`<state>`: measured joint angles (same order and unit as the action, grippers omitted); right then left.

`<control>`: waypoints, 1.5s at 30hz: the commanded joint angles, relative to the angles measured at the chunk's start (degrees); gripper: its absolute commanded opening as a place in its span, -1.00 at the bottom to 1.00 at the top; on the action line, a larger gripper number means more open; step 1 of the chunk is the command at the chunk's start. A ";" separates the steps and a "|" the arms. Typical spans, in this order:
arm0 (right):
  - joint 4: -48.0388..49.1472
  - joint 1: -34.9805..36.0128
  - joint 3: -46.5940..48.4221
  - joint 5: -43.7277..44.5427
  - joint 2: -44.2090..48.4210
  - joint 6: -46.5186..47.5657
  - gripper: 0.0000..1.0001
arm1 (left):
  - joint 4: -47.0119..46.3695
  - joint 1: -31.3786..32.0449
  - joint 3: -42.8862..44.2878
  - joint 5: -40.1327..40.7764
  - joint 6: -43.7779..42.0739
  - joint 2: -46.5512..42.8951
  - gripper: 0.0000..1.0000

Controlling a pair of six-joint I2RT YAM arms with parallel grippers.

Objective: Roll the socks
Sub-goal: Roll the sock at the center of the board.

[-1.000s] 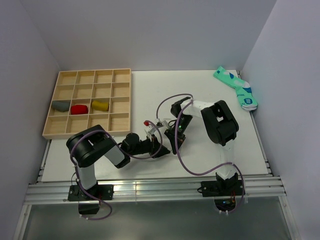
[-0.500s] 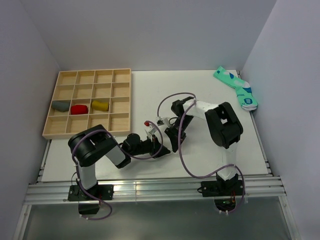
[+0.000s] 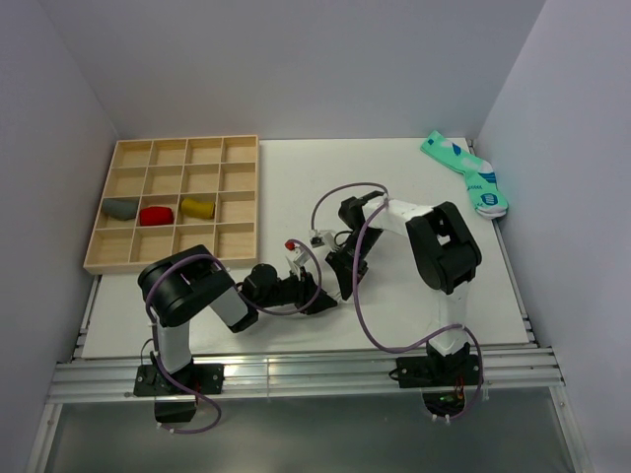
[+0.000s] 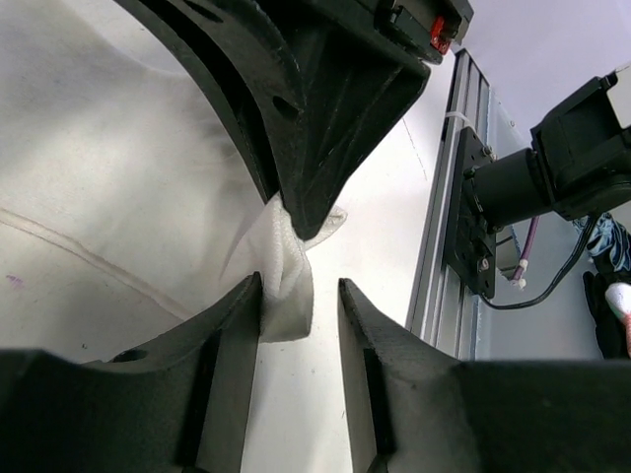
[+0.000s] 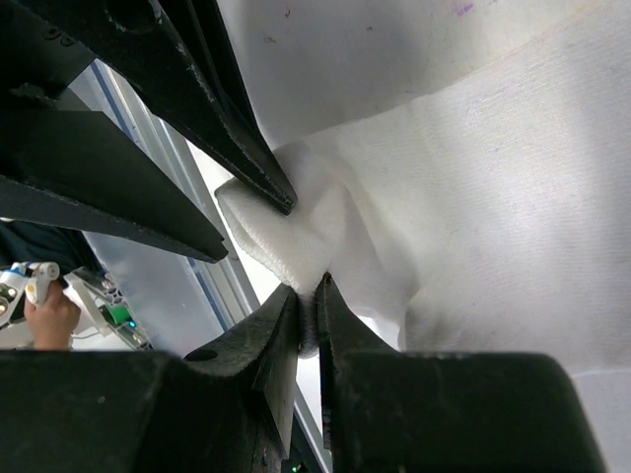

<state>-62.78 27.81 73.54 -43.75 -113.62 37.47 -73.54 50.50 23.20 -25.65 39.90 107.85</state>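
Note:
The white sock (image 5: 473, 197) lies flat on the white table and barely stands out in the top view. My right gripper (image 5: 308, 296) is shut on a bunched fold at its near edge (image 4: 286, 281). My left gripper (image 4: 301, 296) is open right beside it; the fold's tip rests against the inner face of its left finger, and the other finger stands apart. In the top view both grippers meet low over the table, left (image 3: 317, 299) and right (image 3: 340, 279). A mustard-yellow bundle (image 3: 198, 208) lies in a tray cell.
The wooden compartment tray (image 3: 240, 187) at the back left also holds a grey bundle (image 3: 121, 209) and a red bundle (image 3: 156, 215). Teal patterned socks (image 3: 465, 172) lie at the back right by the wall. The aluminium rail (image 4: 444, 227) runs close beside the grippers.
My left gripper closed on the fold, then opened and let go of it. The right gripper has kept its pinch and shifted slightly.

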 commanded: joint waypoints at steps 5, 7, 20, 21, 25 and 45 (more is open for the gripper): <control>-0.06 -0.48 0.29 -0.20 1.83 0.41 -0.70 | -4.08 0.48 -0.26 -0.98 -1.49 -0.63 -0.14; -0.49 -0.74 0.90 -0.72 1.39 0.49 -0.70 | -3.02 0.48 0.09 -0.98 -1.84 -0.54 -0.13; -5.95 -1.27 2.75 -3.54 -0.81 3.48 -0.70 | 2.61 0.48 1.85 1.30 -4.65 -1.94 -0.16; -5.95 -1.27 2.75 -3.45 -0.81 3.40 -0.70 | 2.87 0.48 1.93 1.48 -4.74 -1.94 -0.16; -6.03 -1.27 2.58 -3.36 -0.81 3.75 -0.70 | 4.10 0.56 2.46 2.62 -5.18 -2.47 -0.18; -0.50 -1.27 0.56 -0.29 3.40 -0.56 -0.36 | 10.43 1.09 4.31 1.48 -6.85 -4.40 -0.99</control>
<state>-65.08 26.98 74.54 -44.75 -114.19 38.30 -63.66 51.09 25.87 -22.81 34.89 105.56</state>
